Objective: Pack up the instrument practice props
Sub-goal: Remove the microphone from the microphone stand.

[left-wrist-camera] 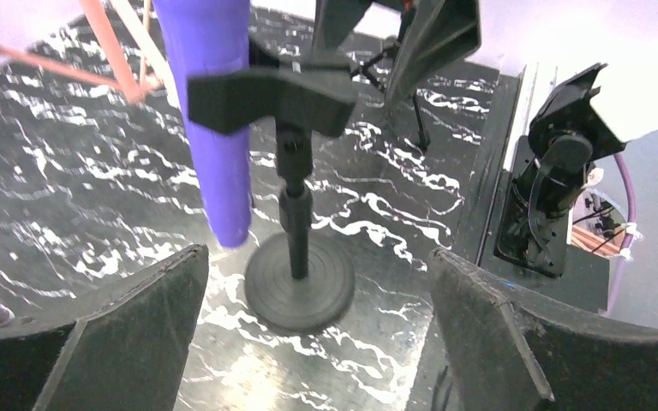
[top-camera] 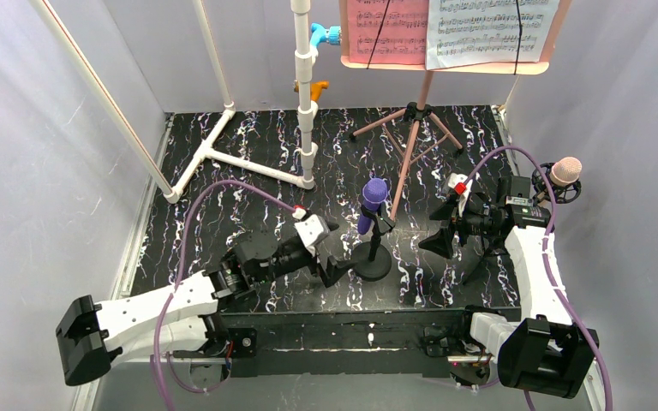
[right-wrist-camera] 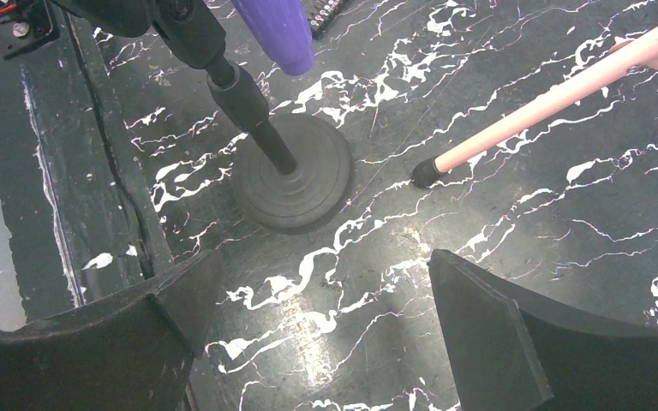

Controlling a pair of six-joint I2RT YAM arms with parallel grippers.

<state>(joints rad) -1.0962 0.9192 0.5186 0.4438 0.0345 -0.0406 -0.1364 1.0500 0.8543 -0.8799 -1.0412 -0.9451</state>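
Note:
The purple tube (top-camera: 373, 204) stands tilted in a black clip on a small stand with a round base (top-camera: 370, 261). In the left wrist view the tube (left-wrist-camera: 210, 120) and base (left-wrist-camera: 300, 282) lie just beyond my open, empty left gripper (left-wrist-camera: 317, 342), which also shows in the top view (top-camera: 341, 253). My right gripper (top-camera: 452, 257) is open and empty to the right of the stand; its wrist view (right-wrist-camera: 317, 334) shows the base (right-wrist-camera: 296, 184) and a pink tripod leg (right-wrist-camera: 548, 103). The pink music stand (top-camera: 415, 128) holds a pink page (top-camera: 385, 30) and a white page (top-camera: 488, 30). The beige-pink tube (top-camera: 565, 169) sits in a black clip at the right edge.
A white pipe frame (top-camera: 304, 94) with a blue fitting (top-camera: 326, 36) and an orange fitting (top-camera: 313, 87) stands at the back left. Grey walls close in both sides. The tripod's legs (top-camera: 377, 127) spread over the back of the black marbled table (top-camera: 223, 214).

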